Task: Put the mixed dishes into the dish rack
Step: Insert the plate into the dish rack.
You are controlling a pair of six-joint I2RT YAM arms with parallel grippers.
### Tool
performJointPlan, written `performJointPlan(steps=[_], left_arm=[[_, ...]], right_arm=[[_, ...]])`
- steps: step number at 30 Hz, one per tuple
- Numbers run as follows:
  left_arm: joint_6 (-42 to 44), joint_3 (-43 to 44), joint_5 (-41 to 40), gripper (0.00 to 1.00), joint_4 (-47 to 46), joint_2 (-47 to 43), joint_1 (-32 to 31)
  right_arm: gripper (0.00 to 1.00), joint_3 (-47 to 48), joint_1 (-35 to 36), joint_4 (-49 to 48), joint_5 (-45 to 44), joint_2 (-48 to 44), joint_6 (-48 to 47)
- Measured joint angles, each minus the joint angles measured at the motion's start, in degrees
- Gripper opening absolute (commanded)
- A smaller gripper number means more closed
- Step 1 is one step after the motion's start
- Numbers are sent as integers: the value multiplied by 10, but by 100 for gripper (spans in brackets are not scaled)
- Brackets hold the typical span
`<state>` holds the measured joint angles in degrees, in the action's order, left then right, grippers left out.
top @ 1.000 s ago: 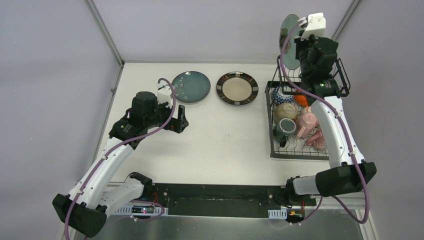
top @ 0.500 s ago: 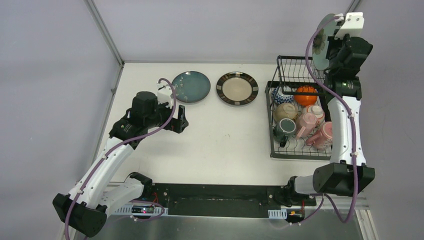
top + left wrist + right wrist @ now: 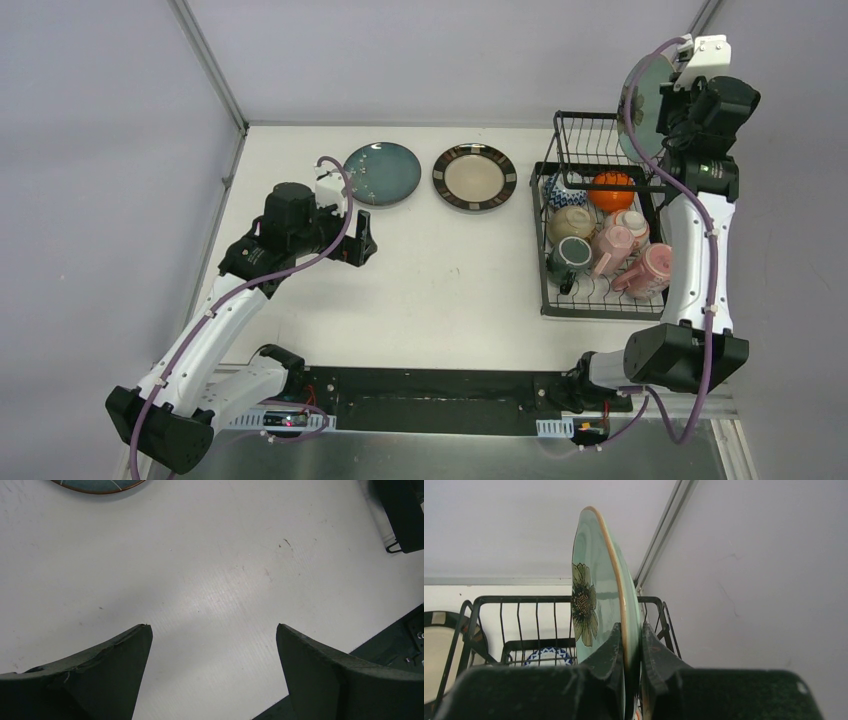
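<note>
My right gripper [image 3: 672, 98] is shut on the rim of the mint green plate with a flower [image 3: 640, 95]. The plate stands on edge in the air, above the back right corner of the dish rack [image 3: 543, 250]. The right wrist view shows both fingers pinching the plate [image 3: 596, 580] at my right gripper [image 3: 630, 627], with the rack's wires [image 3: 524, 600] behind. My left gripper [image 3: 358, 240] hangs open over bare table, its jaws wide apart in the left wrist view [image 3: 214, 626]. The dark teal plate [image 3: 381, 172] and the dark-rimmed beige plate [image 3: 474, 177] lie flat at the back.
The rack holds an orange bowl [image 3: 611, 190], a blue-patterned white bowl [image 3: 558, 188], a beige bowl [image 3: 572, 222], a dark cup [image 3: 572, 255] and two pink cups [image 3: 612, 245]. Grey walls stand close behind and to the right of the rack.
The right arm has carried the mint green plate from above the rack's back left corner to its back right and slightly lower. The left arm has not moved.
</note>
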<state>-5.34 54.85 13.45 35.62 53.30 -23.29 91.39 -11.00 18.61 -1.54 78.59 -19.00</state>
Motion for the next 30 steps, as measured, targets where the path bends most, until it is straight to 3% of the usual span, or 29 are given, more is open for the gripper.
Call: performJointPlan(steps=[30], left_arm=[[0, 0, 0, 99, 0, 4, 0]], right_arm=[[0, 0, -92, 14, 60, 7, -29]])
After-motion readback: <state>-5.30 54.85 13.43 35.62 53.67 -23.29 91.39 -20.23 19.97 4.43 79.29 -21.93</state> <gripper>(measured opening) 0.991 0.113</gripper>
